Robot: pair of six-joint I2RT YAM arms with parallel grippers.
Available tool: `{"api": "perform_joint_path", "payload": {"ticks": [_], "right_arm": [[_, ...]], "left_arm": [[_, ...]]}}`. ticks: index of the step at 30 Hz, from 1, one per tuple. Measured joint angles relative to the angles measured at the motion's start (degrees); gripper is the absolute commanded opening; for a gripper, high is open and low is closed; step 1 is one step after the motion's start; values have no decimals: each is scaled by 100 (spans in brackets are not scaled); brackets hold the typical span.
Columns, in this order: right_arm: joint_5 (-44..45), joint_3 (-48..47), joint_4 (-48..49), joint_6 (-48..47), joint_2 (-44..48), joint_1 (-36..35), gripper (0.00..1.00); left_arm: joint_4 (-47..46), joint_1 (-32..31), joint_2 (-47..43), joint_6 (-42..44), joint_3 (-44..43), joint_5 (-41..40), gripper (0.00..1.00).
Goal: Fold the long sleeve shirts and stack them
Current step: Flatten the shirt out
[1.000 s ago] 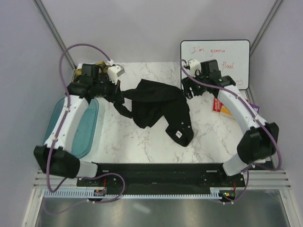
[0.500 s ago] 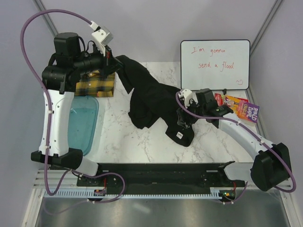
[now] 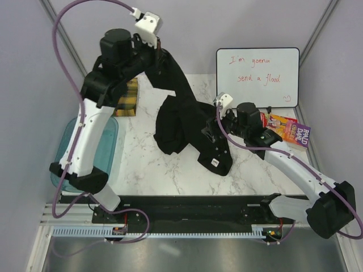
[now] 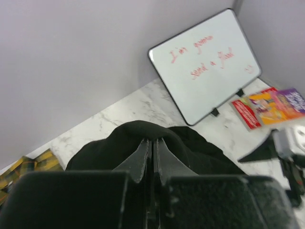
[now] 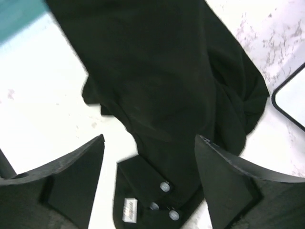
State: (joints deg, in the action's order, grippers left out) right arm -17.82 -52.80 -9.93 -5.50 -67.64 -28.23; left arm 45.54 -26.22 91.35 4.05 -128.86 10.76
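Left gripper (image 3: 160, 50) is pinched shut on a bunch of the black shirt (image 3: 187, 122), holding it high, left of the whiteboard (image 3: 258, 76), while the right gripper (image 5: 150, 140) gapes wide over its buttoned cuff (image 5: 159, 193); the cloth looks light and floppy, so grabbing a hem or cuff edge seems best.
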Motion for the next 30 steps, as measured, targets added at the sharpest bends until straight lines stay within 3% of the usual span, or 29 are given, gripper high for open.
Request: {"api": "perform_joint_path", "payload": {"ticks": [4, 8, 17, 20, 22, 26, 30], "right_arm": [[479, -295, 374, 662, -48, -330, 92], [1475, -470, 791, 1119, -144, -835, 98], [2826, -557, 1152, 1480, -1215, -1405, 98], [2688, -476, 1093, 1110, -1298, -1436, 91], [2238, -461, 756, 623, -1244, -1456, 80], [1403, -348, -267, -431, -1019, -1567, 75], [1165, 59, -798, -1110, -876, -1694, 75]], "left_arm": [[-387, -516, 649, -212, -229, -1532, 2], [-557, -581, 1252, -479, -560, -2603, 2], [-1250, -638, 1497, -619, -931, -3860, 2], [-1416, -638, 1480, -621, -955, -3936, 2], [-1497, -638, 1453, -619, -914, -3943, 2], [-1882, -638, 973, -619, 59, -3930, 2], [-2129, -632, 511, -623, 1029, -3919, 2]]}}
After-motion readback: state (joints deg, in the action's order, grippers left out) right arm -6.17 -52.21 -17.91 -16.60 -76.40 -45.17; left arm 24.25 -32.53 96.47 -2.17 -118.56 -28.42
